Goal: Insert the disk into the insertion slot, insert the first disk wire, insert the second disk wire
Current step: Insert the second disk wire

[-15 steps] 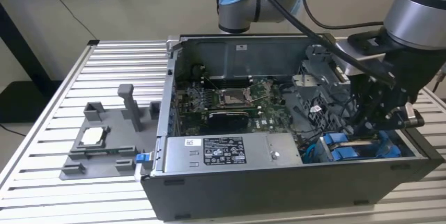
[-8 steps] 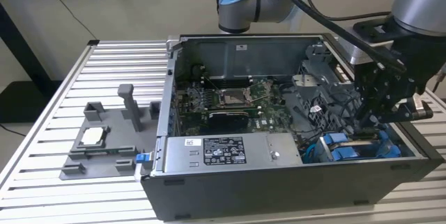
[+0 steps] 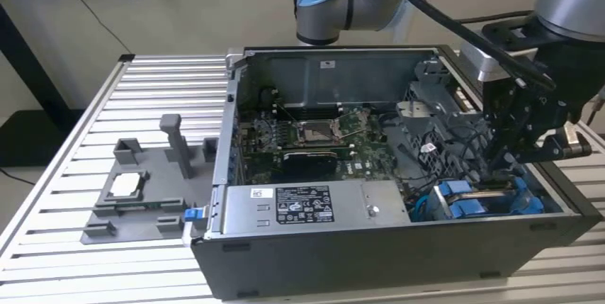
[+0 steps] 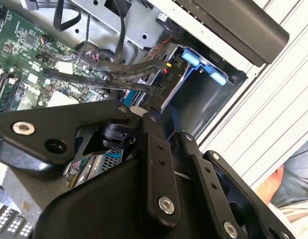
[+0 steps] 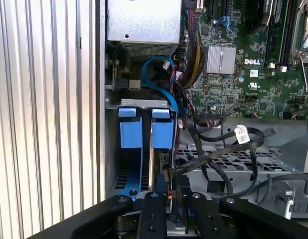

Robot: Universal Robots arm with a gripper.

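A: Surface?
B: Ribbed aluminium table (image 3: 142,77), pale wall behind. A grey fixture (image 3: 142,198) lies on it at the exterior view's left, with a small silver chip (image 3: 126,186) in it.
A: Containers?
B: Open computer case (image 3: 397,258) lying on the table. Inside: green motherboard (image 3: 312,137), silver power-supply box (image 3: 302,205), black cables (image 5: 219,149).
A: Disk?
B: The disk (image 5: 152,149) stands on edge in the insertion slot (image 5: 114,174), at the case's corner on the exterior view's right; blue carrier tabs (image 3: 468,201) show at its end.
A: Gripper?
B: The gripper (image 5: 171,191) is about level with the case's top rim at the disk's end, fingers (image 5: 159,186) close together on a black wire plug (image 5: 166,186) there; a firm clamp can't be confirmed.
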